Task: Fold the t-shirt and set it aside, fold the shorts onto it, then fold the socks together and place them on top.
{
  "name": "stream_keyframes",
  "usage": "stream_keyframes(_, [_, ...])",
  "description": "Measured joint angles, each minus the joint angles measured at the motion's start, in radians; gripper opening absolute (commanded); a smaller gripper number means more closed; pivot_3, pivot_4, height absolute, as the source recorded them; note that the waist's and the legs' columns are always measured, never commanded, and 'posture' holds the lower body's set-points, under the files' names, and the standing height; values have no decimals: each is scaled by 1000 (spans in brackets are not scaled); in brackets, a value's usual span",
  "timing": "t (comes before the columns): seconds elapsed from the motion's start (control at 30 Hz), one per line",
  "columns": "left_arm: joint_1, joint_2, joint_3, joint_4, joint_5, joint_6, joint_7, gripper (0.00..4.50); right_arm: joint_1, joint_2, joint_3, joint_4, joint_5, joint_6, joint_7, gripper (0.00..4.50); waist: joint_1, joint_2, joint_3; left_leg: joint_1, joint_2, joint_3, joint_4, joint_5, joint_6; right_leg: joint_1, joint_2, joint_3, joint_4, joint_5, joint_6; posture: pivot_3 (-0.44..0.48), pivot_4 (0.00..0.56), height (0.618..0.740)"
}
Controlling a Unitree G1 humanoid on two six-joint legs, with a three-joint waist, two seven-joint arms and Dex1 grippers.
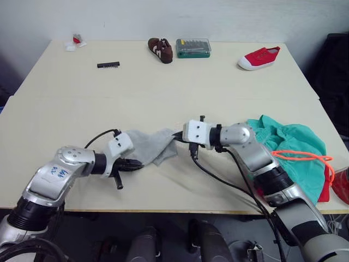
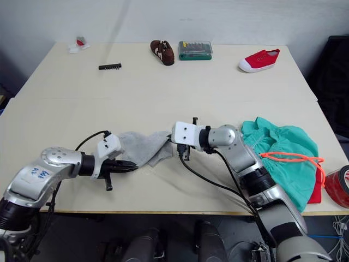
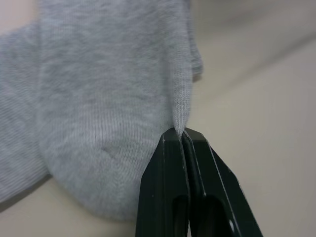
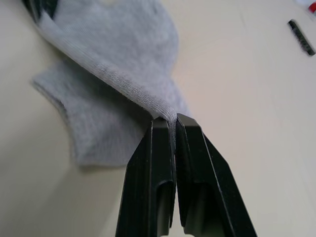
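Observation:
The light grey socks (image 1: 151, 146) lie near the table's front edge, stretched between my two grippers. My left gripper (image 1: 137, 162) is shut on the socks' left end; in the left wrist view its fingertips (image 3: 178, 139) pinch a fold of grey knit (image 3: 108, 98). My right gripper (image 1: 178, 136) is shut on the right end, where the pads (image 4: 168, 123) clamp a stretched edge of the socks (image 4: 128, 74). The teal shorts (image 1: 289, 147) with an orange drawstring (image 1: 311, 158) lie bunched at the right. A strip of the red t-shirt (image 1: 326, 191) peeks out beneath them.
At the table's far side sit a brown shoe (image 1: 160, 49), a green bit case (image 1: 193, 47), a red sneaker (image 1: 259, 57), a black bit strip (image 1: 108, 65) and a small red-and-white item (image 1: 76, 41). A red tape roll (image 2: 339, 185) lies at the right edge.

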Motion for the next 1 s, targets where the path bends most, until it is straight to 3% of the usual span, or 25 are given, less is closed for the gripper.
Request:
stream_keyframes(0.2, [-249,41,-31,270,97,-183,-117,0,105,16,10,-174,-3,81,-28,57,1,0,0,0,-1,2,0,0,0,0,1,1,1,0,0,0,150,740])
stream_keyframes(0.53, [-425,-51,-201,779,382,-762,-239,0,143,98,101,-142,-106,94,-120,57,-1,-2,-1,-1,0,7,1,0,1,-4,4,-1,3,0,0,0,150,740])
stream_keyframes(0.9, [-516,-117,-167,933,426,-936,-255,0,154,135,126,-127,-72,105,-59,57,-2,-2,-1,-5,1,5,11,-3,4,-4,2,-2,6,0,1,0,150,740])
stream_keyframes(1.0, [-486,-97,-150,900,419,-914,-299,578,154,140,125,-123,-56,125,-44,678,-7,-2,-1,-5,2,6,12,-3,4,-4,3,-2,6,0,1,0,150,740])
